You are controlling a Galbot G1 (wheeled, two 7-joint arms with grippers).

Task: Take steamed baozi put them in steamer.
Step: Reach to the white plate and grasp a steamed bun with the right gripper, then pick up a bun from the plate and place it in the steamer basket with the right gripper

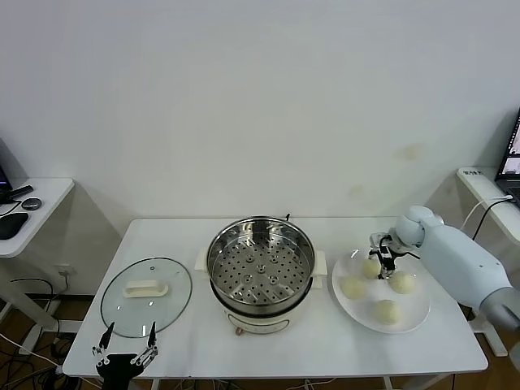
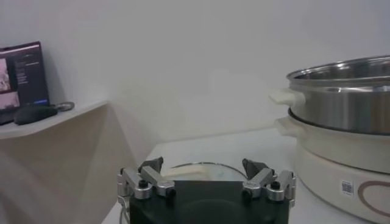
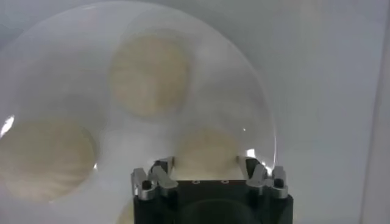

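Observation:
Several pale round steamed baozi lie on a white plate at the table's right. My right gripper is down over the rear bun, open, with a finger close to each side and the bun resting on the plate. Other buns lie in front of it. The shiny steamer, holding only its perforated tray, stands at the table's middle on its white base. My left gripper hangs open and empty at the front left edge.
A round glass lid with a white handle lies flat left of the steamer. Side desks stand beyond both ends of the table, the left one holding a mouse and a keyboard. A white wall rises behind.

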